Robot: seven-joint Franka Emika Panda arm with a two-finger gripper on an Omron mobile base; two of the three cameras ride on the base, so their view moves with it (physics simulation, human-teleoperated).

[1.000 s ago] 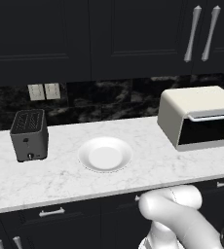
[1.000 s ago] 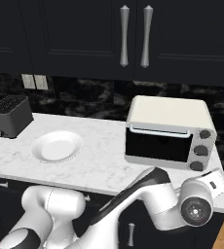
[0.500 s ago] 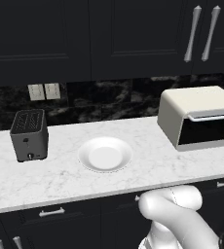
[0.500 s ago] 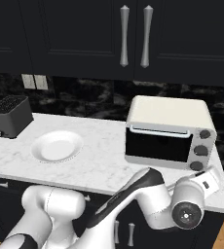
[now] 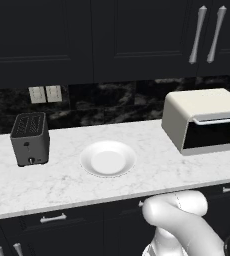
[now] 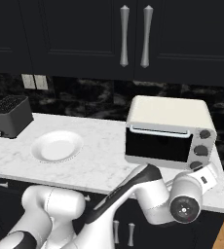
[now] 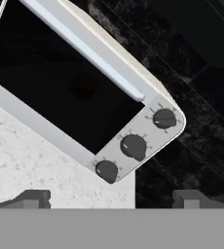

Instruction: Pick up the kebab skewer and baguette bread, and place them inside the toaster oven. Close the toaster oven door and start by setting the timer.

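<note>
The cream toaster oven (image 6: pixel 168 114) stands on the right of the marble counter, also the toaster oven (image 5: pixel 202 112) in the left base view. Its dark glass toaster oven door (image 6: pixel 156 145) is shut, with the silver bar handle (image 6: pixel 158 131) along its top. In the hand view the toaster oven door (image 7: pixel 50 92) lies tilted, with three dark knobs (image 7: pixel 133 146) beside it. My gripper (image 7: pixel 112 199) is open and holds nothing, low in front of the oven's knob side, apart from it. The kebab skewer and the baguette bread are out of view.
A white plate (image 5: pixel 108 159) with nothing on it lies mid-counter. A small dark slot toaster (image 5: pixel 30 138) stands at the left. Dark cabinets with silver handles (image 6: pixel 134 36) hang above. The counter's right end (image 6: pixel 221 187) is just past the oven.
My wrist has shifted slightly left in front of the oven. The jaws stay open and nothing on the counter has moved.
</note>
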